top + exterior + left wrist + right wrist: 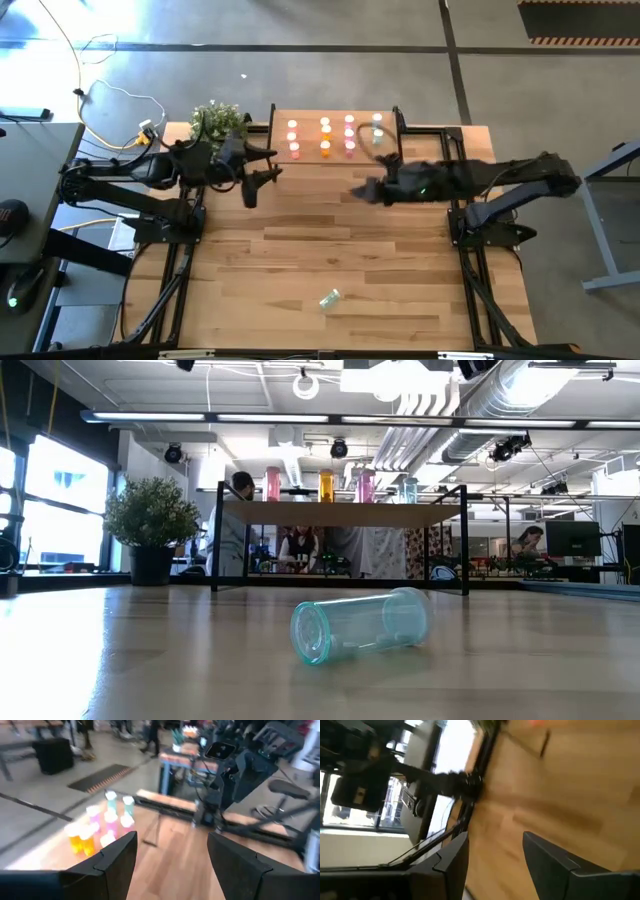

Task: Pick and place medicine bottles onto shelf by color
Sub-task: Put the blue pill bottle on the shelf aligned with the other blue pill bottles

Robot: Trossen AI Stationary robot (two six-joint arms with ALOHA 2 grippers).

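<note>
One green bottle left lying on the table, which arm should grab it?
Probably right: the right gripper sits empty and open slightly nearer the green bottle than the left gripper, also open.

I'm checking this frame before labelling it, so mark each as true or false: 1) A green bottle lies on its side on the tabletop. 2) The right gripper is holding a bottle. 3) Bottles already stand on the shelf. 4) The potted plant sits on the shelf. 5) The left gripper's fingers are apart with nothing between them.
1) True: the green bottle lies on its side on the tabletop, away from both arms.
2) False: the right gripper holds nothing.
3) True: pink, orange and green bottles stand on the shelf.
4) False: the potted plant stands beside the shelf.
5) True: the left gripper is open and empty.
</note>
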